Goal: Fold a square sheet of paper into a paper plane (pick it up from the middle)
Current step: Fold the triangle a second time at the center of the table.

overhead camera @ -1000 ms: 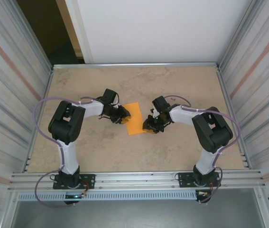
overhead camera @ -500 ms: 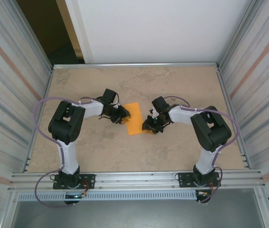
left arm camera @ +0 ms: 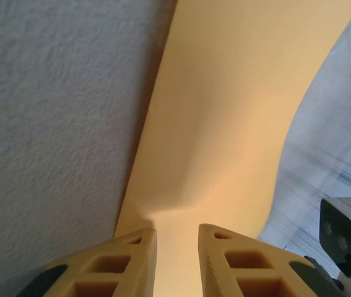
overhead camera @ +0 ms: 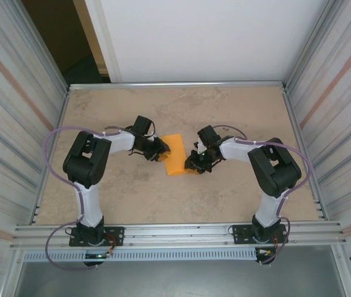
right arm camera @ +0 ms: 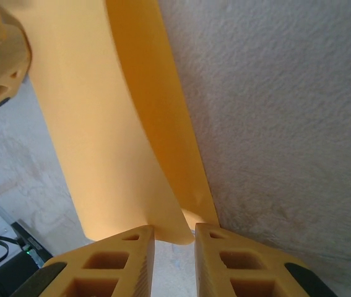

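**Both tools at the orange sheet, mid-surface**

The square sheet of paper (overhead camera: pixel 175 153) sits near the middle of the surface (overhead camera: pixel 237 111), between the two arms. It does not lie flat. Its long sides curl upward, and its end toward 6 o'clock looks thick and rolled.

The left tool (overhead camera: pixel 161 150) meets the sheet at its 9 o'clock edge. In the left wrist view its two yellow fingers (left arm camera: pixel 125 266) stand only narrowly apart. The paper runs down into the slit between them and puckers right at the tips, but this tool is part open at the sheet's edge. From there the sheet rises away toward 12 o'clock and bows over to 3 o'clock, casting a shadow on the surface at its 9 o'clock side.

The right tool (overhead camera: pixel 192 166) is at the sheet's 4 o'clock corner. In the right wrist view its fingers (right arm camera: pixel 225 260) are also close together. A doubled-over lip of the paper dips into the gap at the fingertips, with a sliver of pale surface visible below it. I cannot tell whether these fingers are pressing the lip or only bracketing it. In the same view a yellow finger of the left tool shows at 10 o'clock, against the far side of the sheet.
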Tool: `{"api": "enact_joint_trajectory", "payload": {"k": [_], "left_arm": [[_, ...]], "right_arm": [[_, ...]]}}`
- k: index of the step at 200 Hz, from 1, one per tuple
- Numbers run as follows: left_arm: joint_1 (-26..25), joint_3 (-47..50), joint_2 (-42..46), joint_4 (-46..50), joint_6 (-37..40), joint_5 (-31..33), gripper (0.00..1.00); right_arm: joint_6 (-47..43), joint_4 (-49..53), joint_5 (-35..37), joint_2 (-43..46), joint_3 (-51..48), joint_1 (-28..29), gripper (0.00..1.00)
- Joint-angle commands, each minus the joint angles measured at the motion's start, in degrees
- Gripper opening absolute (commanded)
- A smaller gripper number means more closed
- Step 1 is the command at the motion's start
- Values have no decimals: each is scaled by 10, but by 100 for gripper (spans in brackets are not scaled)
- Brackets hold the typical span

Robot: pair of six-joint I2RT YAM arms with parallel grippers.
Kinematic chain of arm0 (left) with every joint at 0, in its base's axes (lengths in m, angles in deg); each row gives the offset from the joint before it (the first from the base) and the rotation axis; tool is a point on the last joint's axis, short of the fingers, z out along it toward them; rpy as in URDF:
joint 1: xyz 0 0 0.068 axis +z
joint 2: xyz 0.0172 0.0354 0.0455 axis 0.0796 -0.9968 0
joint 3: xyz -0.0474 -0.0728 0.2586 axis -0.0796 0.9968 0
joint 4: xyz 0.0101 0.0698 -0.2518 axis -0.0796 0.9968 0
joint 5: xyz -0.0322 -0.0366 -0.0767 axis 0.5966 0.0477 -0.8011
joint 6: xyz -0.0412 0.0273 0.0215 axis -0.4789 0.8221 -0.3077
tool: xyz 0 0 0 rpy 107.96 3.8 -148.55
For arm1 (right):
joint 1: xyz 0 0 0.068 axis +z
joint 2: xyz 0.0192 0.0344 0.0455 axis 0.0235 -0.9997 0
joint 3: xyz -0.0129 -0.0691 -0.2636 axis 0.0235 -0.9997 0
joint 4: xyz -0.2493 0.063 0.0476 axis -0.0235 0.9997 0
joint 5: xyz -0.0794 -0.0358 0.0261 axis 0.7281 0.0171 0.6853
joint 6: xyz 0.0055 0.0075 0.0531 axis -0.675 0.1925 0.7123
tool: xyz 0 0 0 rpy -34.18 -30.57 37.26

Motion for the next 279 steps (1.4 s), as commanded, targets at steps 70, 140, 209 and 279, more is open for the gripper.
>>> {"api": "enact_joint_trajectory", "payload": {"k": [70,140,209,279], "left_arm": [[-2,26,-46,31,3,40,26],[-2,26,-47,32,4,40,26],[-2,26,-49,32,2,40,26],[-2,25,-53,34,2,42,26]], "right_arm": [[15,-61,-34,-6,7,-18,31],[-2,-54,-14,-4,9,-38,36],[-23,-38,-30,-28,26,-33,37],[-22,-7,-17,7,-5,-27,37]]}}
